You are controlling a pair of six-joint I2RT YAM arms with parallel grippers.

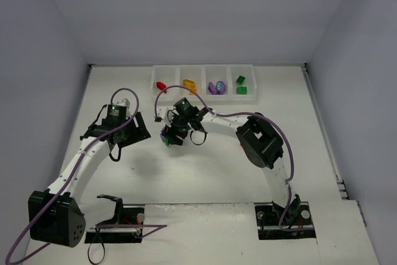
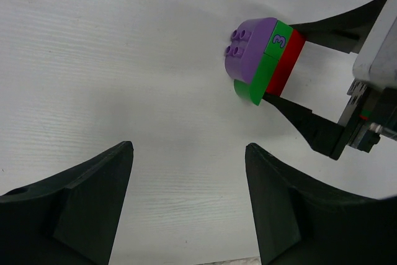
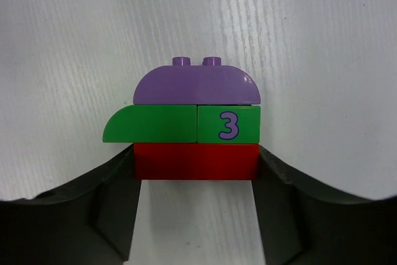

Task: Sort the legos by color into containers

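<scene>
A clump of legos [image 3: 192, 113] has a purple curved brick on top, two green bricks in the middle (one marked 3) and a red brick [image 3: 186, 169] at the base. My right gripper [image 3: 196, 161] is shut on the red brick, with a finger pressed on each end. From above, the clump [image 1: 165, 138] is at mid-table, in front of the containers [image 1: 205, 68]. My left gripper [image 2: 189, 147] is open and holds nothing. It points at the clump [image 2: 257, 60] from a short way to the left.
The bins hold, from left to right, a red brick [image 1: 161, 85], a yellow-orange brick [image 1: 189, 84], purple bricks [image 1: 216, 87] and green bricks [image 1: 240, 84]. White walls enclose the table on three sides. A black bracket [image 1: 111, 202] lies near the left arm's base.
</scene>
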